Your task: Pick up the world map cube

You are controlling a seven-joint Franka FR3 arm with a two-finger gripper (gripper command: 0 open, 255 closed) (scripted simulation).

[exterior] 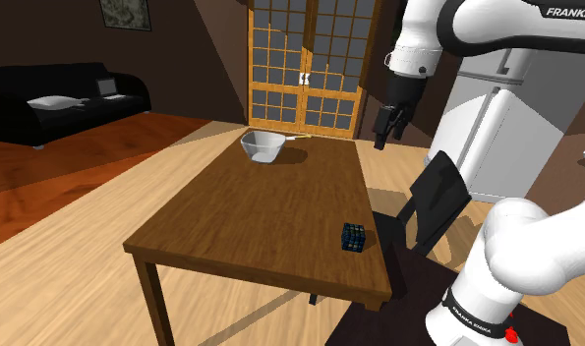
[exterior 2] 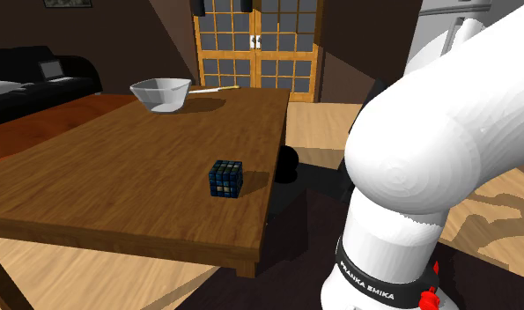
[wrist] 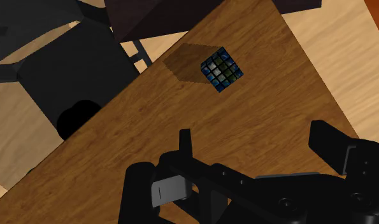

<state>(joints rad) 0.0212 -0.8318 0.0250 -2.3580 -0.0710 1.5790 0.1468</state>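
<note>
The world map cube (exterior: 354, 237) is small and dark, with blue and green tiles. It sits near the corner of the brown wooden table (exterior: 251, 206) closest to the stand. The second exterior view has the cube (exterior 2: 225, 179) close to the table's (exterior 2: 92, 167) right edge. My black gripper (exterior: 382, 134) hangs high above the table's near end, well away from the cube. Its fingertips (exterior 2: 198, 8) poke in at the second exterior view's top edge. In the wrist view the gripper (wrist: 257, 149) is open and holds nothing, with the cube (wrist: 221, 69) some way ahead of the fingers.
A white bowl (exterior: 263, 145) stands at the table's far end, with a thin pale stick (exterior 2: 214, 89) beside it. A black chair (exterior: 433, 201) is by the table's edge next to the stand. A black sofa (exterior: 54, 98) and lattice doors (exterior: 305, 69) lie beyond.
</note>
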